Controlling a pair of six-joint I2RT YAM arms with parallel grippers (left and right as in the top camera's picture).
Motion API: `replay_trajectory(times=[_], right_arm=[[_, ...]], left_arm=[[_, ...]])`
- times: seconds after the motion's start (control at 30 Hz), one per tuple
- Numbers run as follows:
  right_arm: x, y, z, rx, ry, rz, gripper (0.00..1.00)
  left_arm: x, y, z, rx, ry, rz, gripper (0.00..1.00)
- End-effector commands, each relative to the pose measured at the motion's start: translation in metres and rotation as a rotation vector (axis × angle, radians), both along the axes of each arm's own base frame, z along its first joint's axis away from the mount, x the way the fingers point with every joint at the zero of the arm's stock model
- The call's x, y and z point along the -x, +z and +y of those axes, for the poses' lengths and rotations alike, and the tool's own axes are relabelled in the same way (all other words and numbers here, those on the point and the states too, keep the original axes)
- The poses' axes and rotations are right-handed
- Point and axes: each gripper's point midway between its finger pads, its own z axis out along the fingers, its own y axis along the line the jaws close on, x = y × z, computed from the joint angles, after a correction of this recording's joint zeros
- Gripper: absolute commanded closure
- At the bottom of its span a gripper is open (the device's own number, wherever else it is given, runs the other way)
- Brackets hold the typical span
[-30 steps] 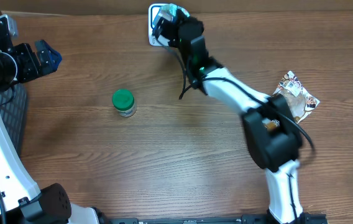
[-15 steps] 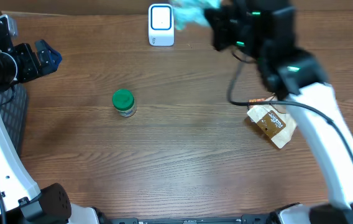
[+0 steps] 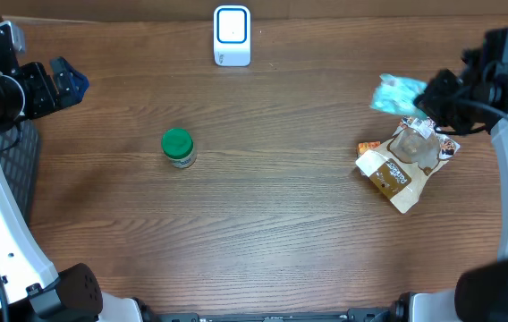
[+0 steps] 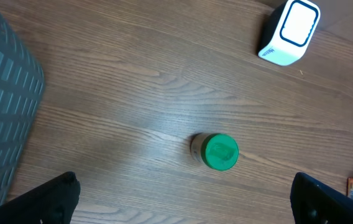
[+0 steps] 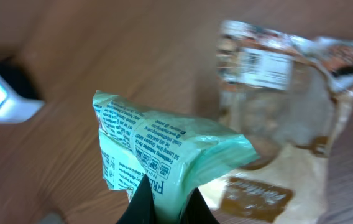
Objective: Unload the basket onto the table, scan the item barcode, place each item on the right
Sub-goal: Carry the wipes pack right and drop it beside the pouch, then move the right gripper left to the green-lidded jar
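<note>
Clearly, the pale green packet [image 3: 395,92] hung in the air over the right side of the table [image 3: 263,233], pinched by the right gripper [image 5: 167,202]. Its jaws were closed tight on a gathered fold of the wrapper. The packet sat well apart from the white scanner [image 3: 232,36] at the far edge.

I judged the packet, already held to the scanner's blue-rimmed window, needed setting down on the right. The wrist view showed only fine print on the wrapper and no barcode I could make out. Since the film bunched at the grip, the printed panel risked creasing; setting it down gently would have helped.

The wrapper looked thin, crinkly and glossy, puffed into a soft pillow shape. Just below it lay a brown-printed snack pouch [image 3: 388,174] with a clear window and a white label, flat and limp. The scanner was a smooth, rounded plastic block.

A small jar with a green lid [image 3: 178,148] stood upright left of centre on the wood-grain table. The left gripper [image 3: 55,82] hovered at the left edge, jaws spread wide and empty, above a dark gridded basket [image 4: 2,112].
</note>
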Motion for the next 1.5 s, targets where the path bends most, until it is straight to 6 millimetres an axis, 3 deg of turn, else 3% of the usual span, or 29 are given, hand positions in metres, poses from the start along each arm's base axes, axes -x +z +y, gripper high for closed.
replay_trajectory(times=[0.0, 0.13, 0.2, 0.27, 0.33, 0.53, 0.73, 0.87, 1.13, 1.23, 1.37, 1.47], right_arm=[[0.005, -0.052, -0.03, -0.058, -0.143, 0.115, 0.96], [0.01, -0.083, -0.046, -0.075, -0.193, 0.167, 0.92], [0.013, -0.09, -0.049, -0.072, -0.199, 0.189, 0.73], [0.015, -0.092, -0.05, -0.059, -0.178, 0.2, 0.48], [0.019, -0.093, -0.048, -0.052, -0.15, 0.211, 0.35], [0.029, -0.087, -0.042, -0.049, -0.09, 0.246, 0.33], [0.027, -0.048, -0.01, -0.014, 0.068, 0.232, 0.34], [0.016, -0.026, 0.036, 0.009, 0.218, 0.187, 0.33], [0.0, -0.011, 0.197, 0.014, 0.663, -0.03, 0.21], [-0.002, -0.008, 0.261, 0.025, 0.801, -0.141, 0.0], [-0.004, -0.01, 0.33, 0.077, 0.914, -0.279, 0.0], [-0.006, -0.018, 0.369, 0.119, 0.955, -0.358, 0.0]], left_arm=[[0.0, 0.008, -0.004, -0.013, -0.026, -0.025, 0.0], [0.0, 0.008, -0.004, -0.013, -0.026, -0.025, 0.0], [0.0, 0.008, -0.004, -0.013, -0.026, -0.025, 0.0], [0.0, 0.008, -0.004, -0.013, -0.026, -0.025, 0.0], [0.0, 0.008, -0.004, -0.013, -0.026, -0.025, 0.01], [0.0, 0.008, -0.004, -0.013, -0.026, -0.025, 0.01], [0.0, 0.008, -0.004, -0.013, -0.026, -0.025, 0.0], [0.0, 0.008, -0.004, -0.013, -0.026, -0.025, 0.0], [0.0, 0.008, -0.004, -0.013, -0.026, -0.025, 0.0], [0.0, 0.008, -0.004, -0.013, -0.026, -0.025, 0.0], [0.0, 0.008, -0.004, -0.013, -0.026, -0.025, 0.01], [0.0, 0.008, -0.004, -0.013, -0.026, -0.025, 0.0]])
